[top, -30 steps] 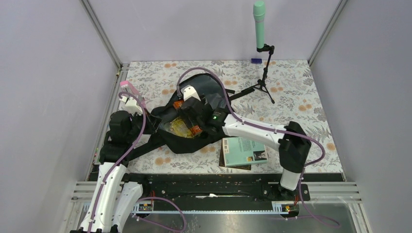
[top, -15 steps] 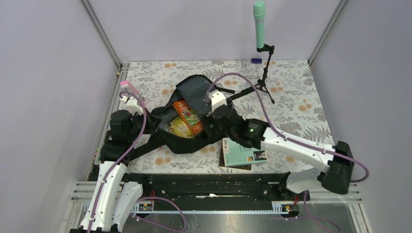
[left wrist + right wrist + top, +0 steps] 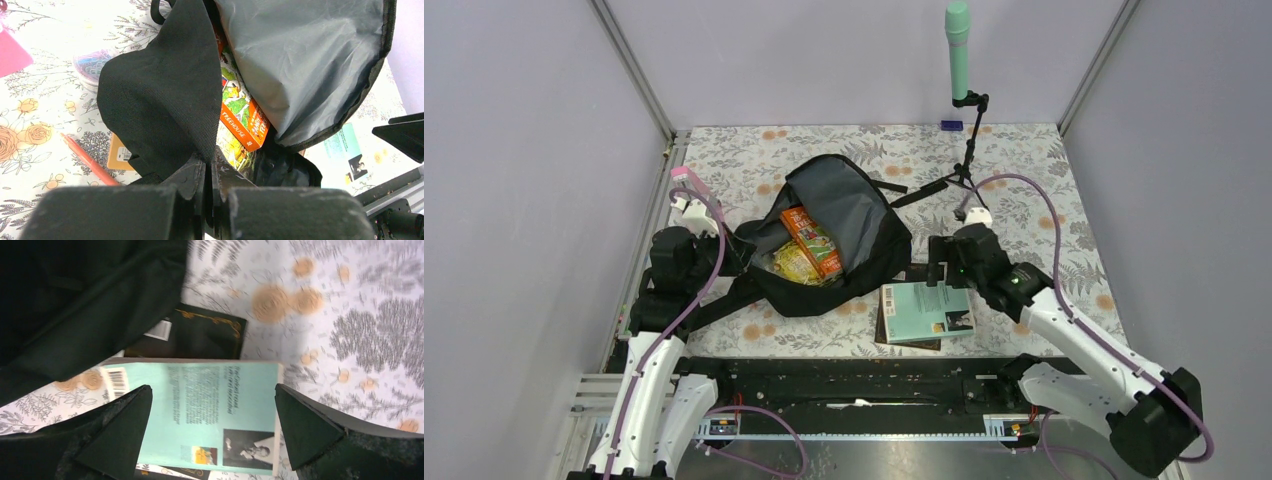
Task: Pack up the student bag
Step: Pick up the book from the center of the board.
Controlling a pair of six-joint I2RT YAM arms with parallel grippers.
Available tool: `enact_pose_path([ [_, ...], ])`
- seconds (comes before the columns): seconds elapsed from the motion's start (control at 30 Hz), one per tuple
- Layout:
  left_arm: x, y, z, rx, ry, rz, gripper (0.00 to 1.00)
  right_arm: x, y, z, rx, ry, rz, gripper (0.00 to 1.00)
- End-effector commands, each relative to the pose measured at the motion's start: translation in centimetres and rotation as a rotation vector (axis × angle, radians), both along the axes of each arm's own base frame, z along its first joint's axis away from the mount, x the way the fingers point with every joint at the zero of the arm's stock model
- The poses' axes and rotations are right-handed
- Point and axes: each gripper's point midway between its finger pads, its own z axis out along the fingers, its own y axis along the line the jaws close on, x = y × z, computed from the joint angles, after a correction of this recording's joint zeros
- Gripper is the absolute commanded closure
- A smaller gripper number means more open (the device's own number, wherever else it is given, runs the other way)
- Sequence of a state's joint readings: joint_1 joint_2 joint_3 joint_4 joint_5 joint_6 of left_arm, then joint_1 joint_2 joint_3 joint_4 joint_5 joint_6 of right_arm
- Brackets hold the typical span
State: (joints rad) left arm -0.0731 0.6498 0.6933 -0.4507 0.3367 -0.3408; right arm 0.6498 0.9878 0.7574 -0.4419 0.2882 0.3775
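The student bag, black with grey lining, lies open at the table's middle. An orange book and a yellow item lie inside it. My left gripper is shut on the bag's black front flap and holds the mouth open; in the left wrist view the jaws pinch the fabric's tip, beside the orange book. My right gripper hovers open just right of the bag. Its jaws straddle a teal book lying on a dark book.
A green microphone on a tripod stands at the back right. Left of the bag lie a red pen, a tan card, a clear case and a pink item. The frame rail runs along the near edge.
My right arm has pulled out of the bag and swung right, over the teal book, its jaws widening. The orange book stays in the bag. The left arm has not moved.
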Motion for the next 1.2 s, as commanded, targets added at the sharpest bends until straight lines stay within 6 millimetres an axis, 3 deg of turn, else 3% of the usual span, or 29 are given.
enact_pose_path([
  [0.0,1.3,-0.6,4.9,-0.028,-0.189,-0.026,1.00,-1.9,-2.7,-2.7,0.122,0.160,-0.115,0.00],
  [0.3,1.1,-0.6,5.1,-0.031,-0.200,-0.026,1.00,-5.0,-6.3,-7.9,0.367,0.388,-0.343,0.00],
  [0.77,1.0,-0.5,5.5,-0.034,-0.217,-0.022,1.00,-5.8,-3.4,-11.3,0.580,0.548,-0.382,0.06],
  [1.17,1.0,-0.5,5.4,-0.033,-0.216,-0.019,1.00,-5.5,-1.6,-10.5,0.694,0.537,-0.310,0.15],
])
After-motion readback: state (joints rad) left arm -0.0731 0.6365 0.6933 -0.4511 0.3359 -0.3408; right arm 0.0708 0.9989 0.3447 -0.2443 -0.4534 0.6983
